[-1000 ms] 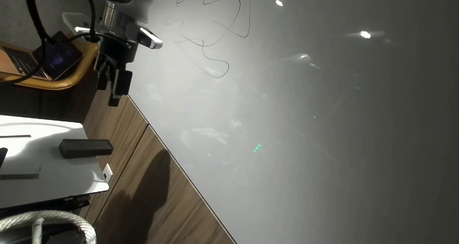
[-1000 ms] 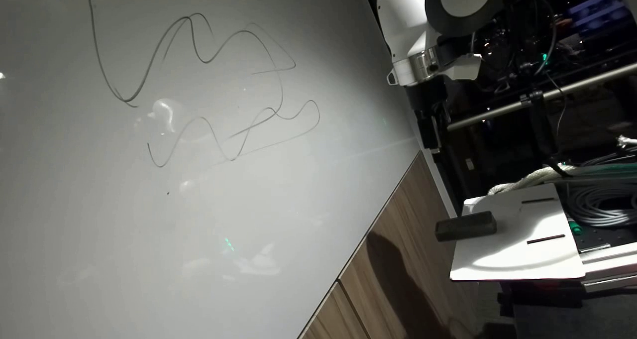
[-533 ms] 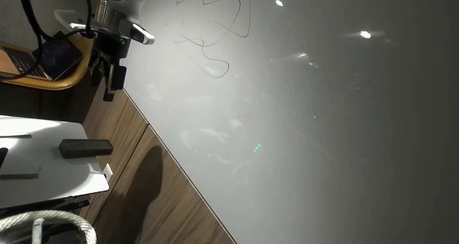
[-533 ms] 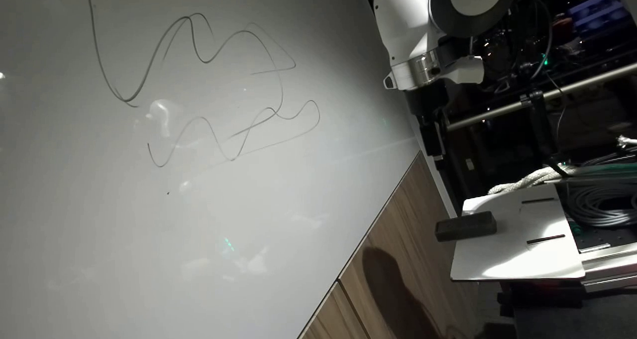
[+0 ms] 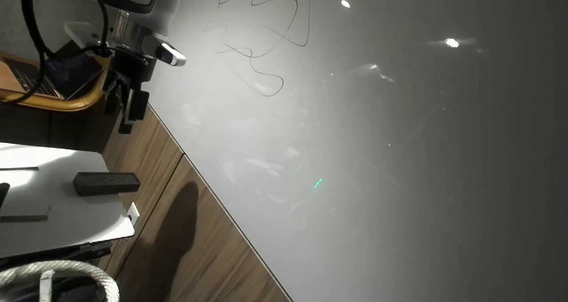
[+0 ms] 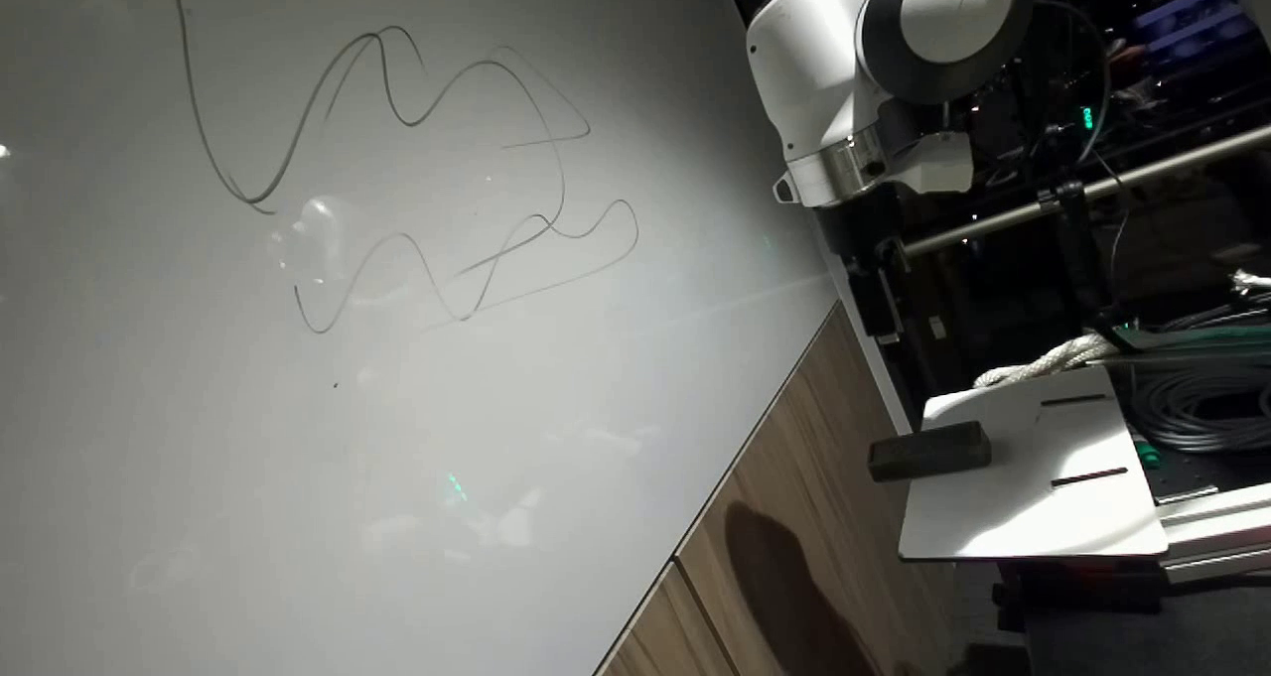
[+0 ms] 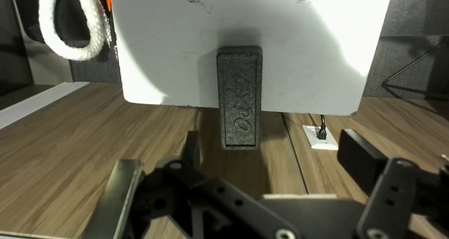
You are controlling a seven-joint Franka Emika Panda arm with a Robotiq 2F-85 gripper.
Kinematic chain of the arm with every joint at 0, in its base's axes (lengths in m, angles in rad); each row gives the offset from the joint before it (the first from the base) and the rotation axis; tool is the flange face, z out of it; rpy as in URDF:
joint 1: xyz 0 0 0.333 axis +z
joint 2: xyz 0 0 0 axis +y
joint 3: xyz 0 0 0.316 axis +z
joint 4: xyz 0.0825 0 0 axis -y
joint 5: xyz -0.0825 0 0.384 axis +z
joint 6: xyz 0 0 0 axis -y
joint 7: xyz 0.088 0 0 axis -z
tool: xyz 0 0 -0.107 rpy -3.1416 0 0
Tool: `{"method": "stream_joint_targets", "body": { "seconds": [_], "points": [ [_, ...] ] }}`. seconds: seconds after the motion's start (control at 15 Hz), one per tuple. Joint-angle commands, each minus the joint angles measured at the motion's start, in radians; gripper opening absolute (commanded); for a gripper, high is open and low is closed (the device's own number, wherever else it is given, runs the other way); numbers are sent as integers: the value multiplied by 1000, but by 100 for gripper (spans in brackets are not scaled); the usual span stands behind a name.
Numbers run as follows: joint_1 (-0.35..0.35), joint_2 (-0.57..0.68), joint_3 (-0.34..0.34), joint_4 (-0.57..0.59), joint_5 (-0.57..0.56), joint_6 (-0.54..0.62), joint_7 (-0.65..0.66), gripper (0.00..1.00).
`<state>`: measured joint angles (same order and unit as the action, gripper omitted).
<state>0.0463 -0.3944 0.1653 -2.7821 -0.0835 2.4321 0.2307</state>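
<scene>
My gripper (image 7: pixel 272 147) stands wide open in the wrist view, with nothing between its black fingers (image 7: pixel 363 163). Nearest to it is a dark grey block (image 7: pixel 240 98) with scrawled marks on its face, apart from both fingers. This block lies on a white plate (image 7: pixel 298 74) and juts out past the plate's edge. In both exterior views the gripper (image 5: pixel 119 118) (image 6: pixel 887 331) hangs above the block (image 5: pixel 106 183) (image 6: pixel 930 451), by the edge of a large glossy white board (image 5: pixel 355 138). Wavy dark lines (image 6: pixel 561 175) run across that board.
Wood panels (image 5: pixel 230 266) border the board. A wall outlet (image 7: pixel 321 138) with a plugged black cable sits behind the plate. A white rope loop (image 7: pixel 93 25) and a metal rail (image 6: pixel 1172 172) are close by. A laptop (image 5: pixel 26 78) rests on a yellow chair (image 5: pixel 66 103).
The open gripper has shifted away from the board, and downward overall, a little nearer to the plate and block. Block and plate have stayed put.
</scene>
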Motion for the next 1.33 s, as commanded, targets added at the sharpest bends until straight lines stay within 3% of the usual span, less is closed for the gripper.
{"method": "stream_joint_targets", "body": {
  "seconds": [0.0, 0.33, 0.6, 1.27],
  "points": [
    [-5, 86, -28, 1, 10, 71, -21, 100],
    [2, 183, -18, 0, -6, 173, 4, 100],
    [2, 231, -16, 0, -28, 189, 6, 100],
    [-29, 326, -81, 1, -54, 291, -66, 100]
  ]
}}
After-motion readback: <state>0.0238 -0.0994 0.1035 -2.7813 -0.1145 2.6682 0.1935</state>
